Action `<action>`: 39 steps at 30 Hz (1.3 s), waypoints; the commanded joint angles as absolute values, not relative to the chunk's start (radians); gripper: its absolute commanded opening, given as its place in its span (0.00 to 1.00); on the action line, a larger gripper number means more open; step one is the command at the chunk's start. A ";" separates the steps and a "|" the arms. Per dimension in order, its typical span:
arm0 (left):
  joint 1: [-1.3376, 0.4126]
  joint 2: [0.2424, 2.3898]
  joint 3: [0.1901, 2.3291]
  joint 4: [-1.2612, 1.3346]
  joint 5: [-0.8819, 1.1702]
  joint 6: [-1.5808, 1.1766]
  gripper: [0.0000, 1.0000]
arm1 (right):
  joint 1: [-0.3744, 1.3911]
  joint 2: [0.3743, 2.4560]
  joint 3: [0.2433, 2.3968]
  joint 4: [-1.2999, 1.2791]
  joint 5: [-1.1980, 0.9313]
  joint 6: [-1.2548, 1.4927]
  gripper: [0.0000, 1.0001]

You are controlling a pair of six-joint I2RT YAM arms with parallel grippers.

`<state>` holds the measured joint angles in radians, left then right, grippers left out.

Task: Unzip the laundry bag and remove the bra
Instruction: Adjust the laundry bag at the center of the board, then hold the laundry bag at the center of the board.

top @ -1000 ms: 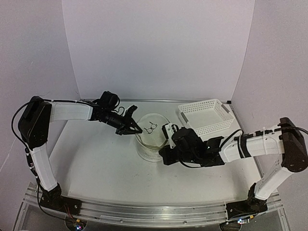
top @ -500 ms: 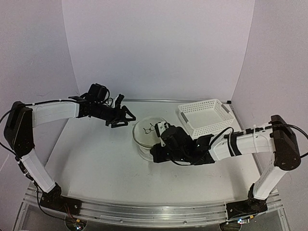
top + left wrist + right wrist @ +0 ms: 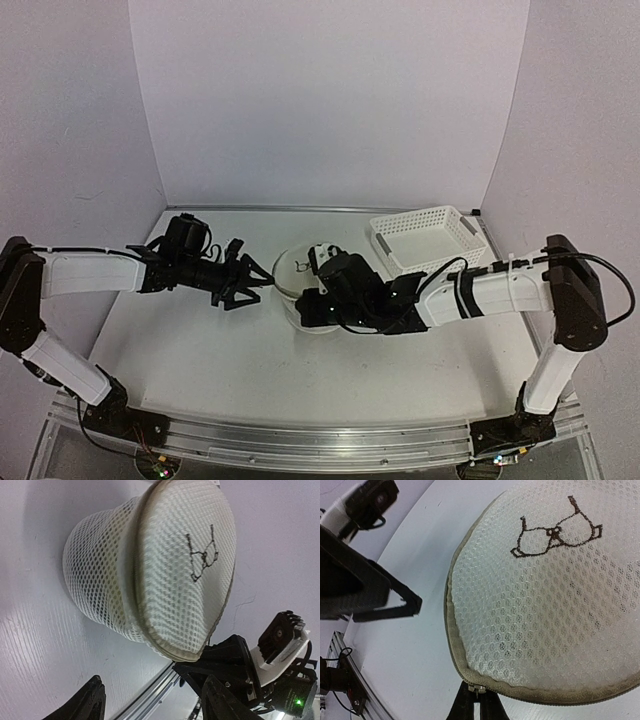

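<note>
Right in the middle of the table (image 3: pixel 200 350) sits the laundry bag (image 3: pixel 297 270), picture side up. Your right gripper (image 3: pixel 476 696) is pinched shut on the zip pull (image 3: pixel 476 689) at its near rim. Your left gripper (image 3: pixel 258 285) is wide open, holding nothing, just beside the bag's left wall.

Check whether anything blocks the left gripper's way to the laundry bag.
Nothing visible does. The open left gripper sits just beside the round white mesh laundry bag, only bare white table between them. The right gripper pinches its zipper pull on the other side.
</note>
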<state>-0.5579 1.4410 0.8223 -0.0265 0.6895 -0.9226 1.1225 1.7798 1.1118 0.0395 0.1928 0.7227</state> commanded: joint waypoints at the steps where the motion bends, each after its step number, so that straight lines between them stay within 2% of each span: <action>1: -0.567 1.397 0.780 0.152 0.702 -1.083 0.66 | 1.128 1.801 1.187 0.106 0.174 0.743 0.00; 6: -0.589 1.413 0.740 0.244 0.683 -1.178 0.67 | 1.130 1.814 1.209 0.115 0.161 0.738 0.00; 23: -0.641 1.535 0.753 0.415 0.651 -1.306 0.54 | 1.147 1.789 1.193 0.140 0.158 0.702 0.00; 27: -0.642 1.550 0.756 0.429 0.652 -1.315 0.39 | 1.147 1.778 1.178 0.140 0.162 0.700 0.00; 30: -0.643 1.558 0.765 0.435 0.657 -1.312 0.19 | 1.149 1.773 1.167 0.140 0.158 0.698 0.00; 34: -0.643 1.559 0.761 0.438 0.651 -1.311 0.00 | 1.151 1.756 1.143 0.140 0.155 0.694 0.00; 39: -0.643 1.561 0.756 0.440 0.649 -1.307 0.00 | 1.152 1.709 1.080 0.138 0.157 0.690 0.00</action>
